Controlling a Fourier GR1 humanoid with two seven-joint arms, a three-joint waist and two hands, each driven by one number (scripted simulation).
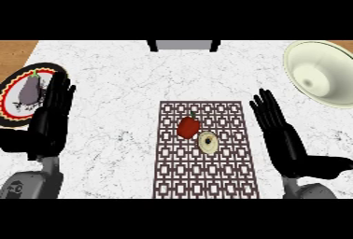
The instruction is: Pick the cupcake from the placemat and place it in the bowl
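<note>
At placemat [207,179] centre: cupcake [208,143] untouched, just beside red pepper [188,127]. My right hand [284,137] open, empty, off mat's right edge; left hand [52,116] likewise, resting near counter's left edge. Pick not begun. Next, I judge: curl round cupcake, spare pepper, carry to bowl [324,51] at far right corner.

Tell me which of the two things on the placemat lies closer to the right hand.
The pale round cupcake; the red pepper sits to its left.

Red pepper [188,127], eggplant [29,89] on a dark-rimmed plate [15,116] (far left), white marble counter [117,74]
</note>
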